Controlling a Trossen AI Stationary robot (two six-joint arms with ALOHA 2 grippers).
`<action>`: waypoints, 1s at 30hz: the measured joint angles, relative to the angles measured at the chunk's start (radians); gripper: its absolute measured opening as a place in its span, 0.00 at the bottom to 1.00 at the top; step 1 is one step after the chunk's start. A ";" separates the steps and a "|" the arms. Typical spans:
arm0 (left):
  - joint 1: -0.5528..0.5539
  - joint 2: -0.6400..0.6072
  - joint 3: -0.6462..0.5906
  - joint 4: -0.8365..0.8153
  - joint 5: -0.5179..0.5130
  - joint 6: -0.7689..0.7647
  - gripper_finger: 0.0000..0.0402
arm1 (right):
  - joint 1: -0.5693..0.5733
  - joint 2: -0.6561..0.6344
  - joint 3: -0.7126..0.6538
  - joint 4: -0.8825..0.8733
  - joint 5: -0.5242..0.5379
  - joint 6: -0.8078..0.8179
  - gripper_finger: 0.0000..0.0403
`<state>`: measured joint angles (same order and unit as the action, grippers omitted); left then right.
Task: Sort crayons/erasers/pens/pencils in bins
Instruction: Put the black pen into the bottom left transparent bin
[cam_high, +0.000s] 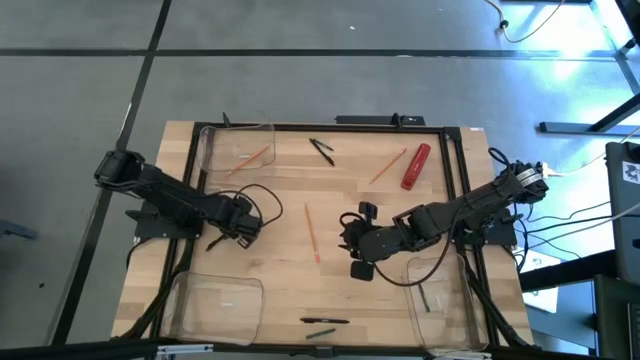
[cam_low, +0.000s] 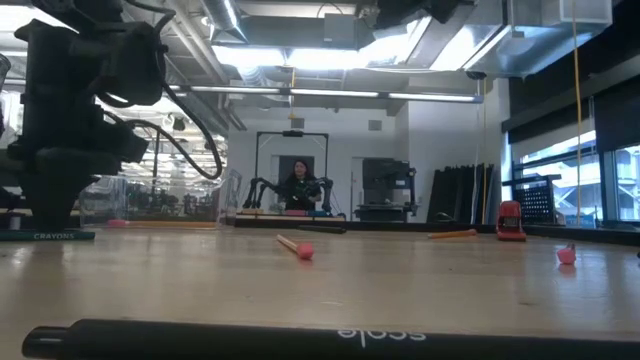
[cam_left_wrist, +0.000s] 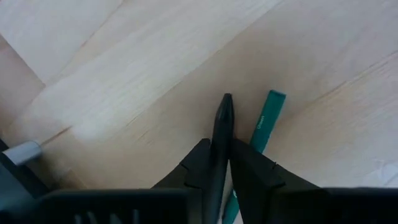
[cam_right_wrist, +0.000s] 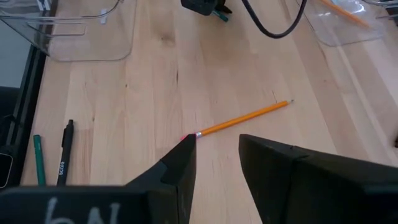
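Lying beside the left claw (cam_left_wrist: 221, 155)'s pen (cam_left_wrist: 222, 134), a green pen (cam_left_wrist: 264, 121)

Both arms are dark, near-black, jointed links on black bases at the mid-left and mid-right of the high view, each trailing looped black cables. The left gripper (cam_left_wrist: 221, 155) has matte black wedge-shaped fingers. The right gripper (cam_right_wrist: 217, 158) has broader black fingers, with pale lettering at the lower left of its wrist view.

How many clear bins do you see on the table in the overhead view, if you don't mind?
3: one bin at the far left corner, one at the near left corner, one at the near right corner, beside the right arm. None looks hidden.
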<state>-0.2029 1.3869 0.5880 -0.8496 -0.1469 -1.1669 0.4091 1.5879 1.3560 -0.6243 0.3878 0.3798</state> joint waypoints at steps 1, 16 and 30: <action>0.002 0.000 0.000 0.001 0.000 0.000 0.09 | 0.000 0.000 0.000 0.000 0.000 0.000 0.31; 0.013 -0.008 -0.003 0.028 -0.063 0.024 0.01 | 0.000 0.000 0.000 -0.001 0.000 0.000 0.31; 0.021 -0.026 0.125 0.010 -0.136 0.171 0.01 | 0.000 0.000 0.000 0.000 0.002 0.003 0.31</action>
<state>-0.1822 1.3613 0.7126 -0.8401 -0.2829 -0.9963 0.4088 1.5879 1.3560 -0.6242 0.3893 0.3832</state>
